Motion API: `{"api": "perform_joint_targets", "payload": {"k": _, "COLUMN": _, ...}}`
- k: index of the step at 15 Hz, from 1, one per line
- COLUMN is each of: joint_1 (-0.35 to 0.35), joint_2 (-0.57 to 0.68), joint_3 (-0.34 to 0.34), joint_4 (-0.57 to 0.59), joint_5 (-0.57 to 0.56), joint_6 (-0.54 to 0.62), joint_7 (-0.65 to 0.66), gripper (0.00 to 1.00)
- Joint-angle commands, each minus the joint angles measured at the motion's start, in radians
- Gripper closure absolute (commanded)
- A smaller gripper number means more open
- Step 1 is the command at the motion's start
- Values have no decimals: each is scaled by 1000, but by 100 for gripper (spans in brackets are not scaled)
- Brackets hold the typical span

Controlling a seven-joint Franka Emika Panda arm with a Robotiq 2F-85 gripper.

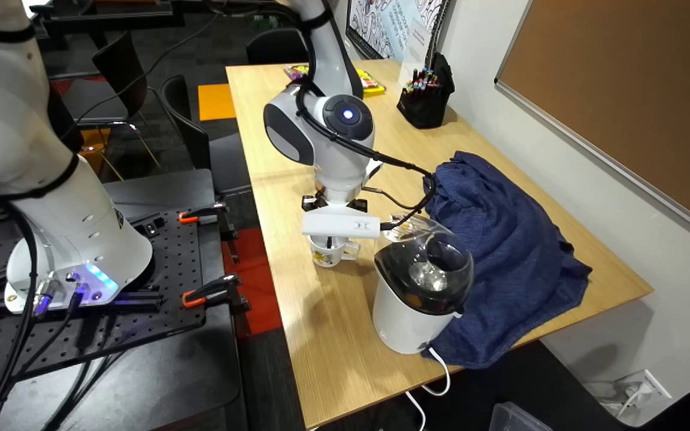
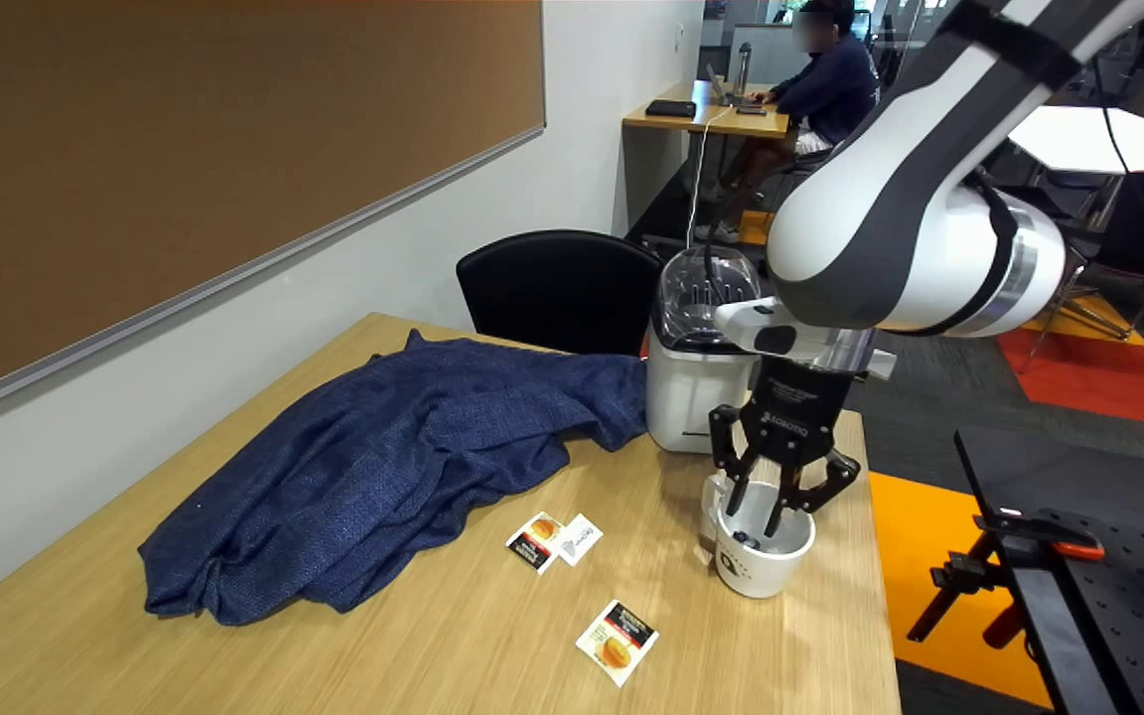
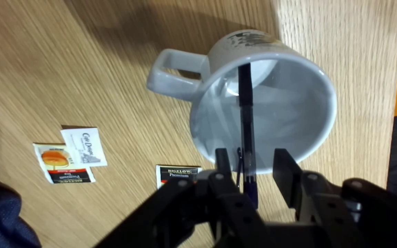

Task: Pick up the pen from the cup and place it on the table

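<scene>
Gripper (image 3: 253,162) parted, nothing held. Pen (image 3: 247,124) leans in cup (image 3: 289,113), just right of wrist-view centre, shaft showing between jaws. Step, judged: grasp not yet made. Next: close on pen, lift clear of cup, lay on worktop (image 3: 115,103).

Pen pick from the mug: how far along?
Done: the end effector is at the mug, open fingers astride the pen in the wrist view.
In hand: the grasp, apparently not closed yet; gaps show on both sides of the pen.
Left: the pen is in the mug, so lift it out and set it on the table.
</scene>
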Motion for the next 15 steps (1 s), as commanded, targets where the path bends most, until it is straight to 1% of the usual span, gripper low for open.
{"api": "perform_joint_targets", "payload": {"k": 1, "joint_1": -23, "joint_2": 127, "joint_3": 20, "joint_4": 60, "joint_5": 33, "joint_6": -55, "joint_7": -15, "gripper": 59}}
{"api": "perform_joint_targets", "payload": {"k": 5, "joint_1": -22, "joint_2": 108, "joint_3": 32, "joint_4": 49, "joint_5": 39, "joint_6": -64, "joint_7": -35, "gripper": 59}}
{"api": "perform_joint_targets", "payload": {"k": 8, "joint_1": -26, "joint_2": 96, "joint_3": 42, "joint_4": 41, "joint_5": 45, "joint_6": -69, "joint_7": -52, "gripper": 56}}
{"api": "perform_joint_targets", "payload": {"k": 12, "joint_1": -31, "joint_2": 88, "joint_3": 58, "joint_4": 42, "joint_5": 80, "joint_6": -66, "joint_7": -76, "gripper": 58}}
{"api": "perform_joint_targets", "payload": {"k": 13, "joint_1": -32, "joint_2": 87, "joint_3": 60, "joint_4": 43, "joint_5": 90, "joint_6": -65, "joint_7": -82, "gripper": 68}}
{"api": "perform_joint_targets", "payload": {"k": 14, "joint_1": -32, "joint_2": 87, "joint_3": 62, "joint_4": 45, "joint_5": 96, "joint_6": -66, "joint_7": -82, "gripper": 83}}
{"api": "perform_joint_targets", "payload": {"k": 15, "joint_1": -33, "joint_2": 87, "joint_3": 63, "joint_4": 46, "joint_5": 100, "joint_6": -66, "joint_7": -80, "gripper": 84}}
